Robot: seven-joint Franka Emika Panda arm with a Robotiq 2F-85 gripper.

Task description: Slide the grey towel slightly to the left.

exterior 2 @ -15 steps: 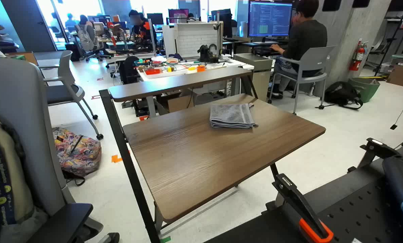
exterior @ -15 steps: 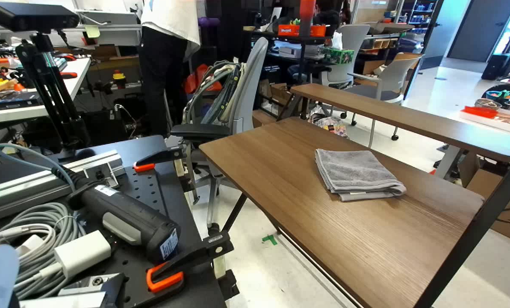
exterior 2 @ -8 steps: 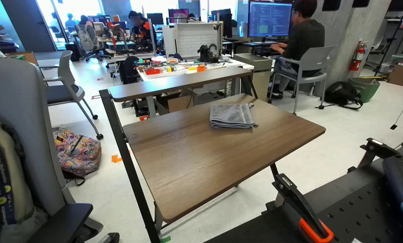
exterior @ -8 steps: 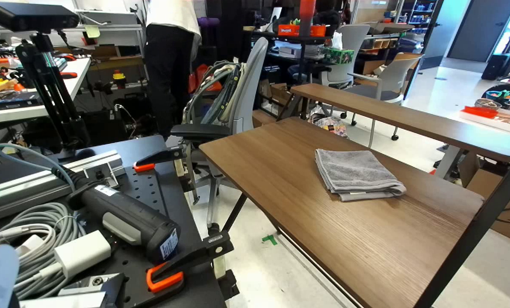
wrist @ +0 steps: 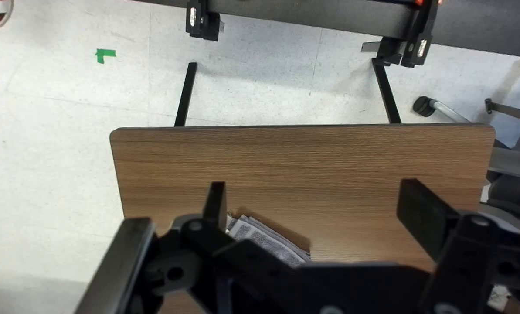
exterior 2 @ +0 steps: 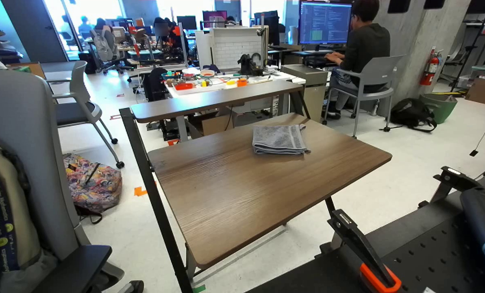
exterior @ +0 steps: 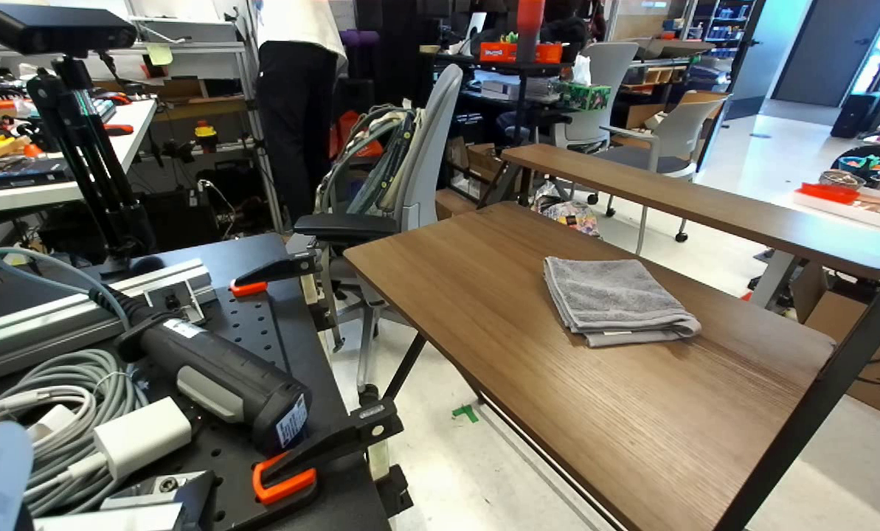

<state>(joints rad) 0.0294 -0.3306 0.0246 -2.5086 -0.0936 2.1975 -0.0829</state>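
Observation:
The grey towel lies folded and flat on the brown tabletop in both exterior views, as a towel (exterior: 620,301) with layered edges and again as a towel (exterior 2: 279,139) toward the far side of the tabletop (exterior 2: 226,195). In the wrist view one corner of the towel (wrist: 268,240) shows low in the picture; the rest is hidden behind the gripper body. My gripper (wrist: 313,192) is open in the wrist view, its fingers wide apart with nothing between them. It hangs above the tabletop (wrist: 329,157), apart from the towel. The gripper does not show in either exterior view.
A raised brown shelf (exterior: 705,199) runs along the far side of the table on black posts (exterior 2: 151,183). A black bench (exterior 2: 421,252) with clamps (exterior: 321,450) stands nearby, bearing a black handheld tool (exterior: 218,376) and cables. A grey chair (exterior: 425,147) stands beside the table.
The towel and table have not moved. Only people in the background have shifted slightly.

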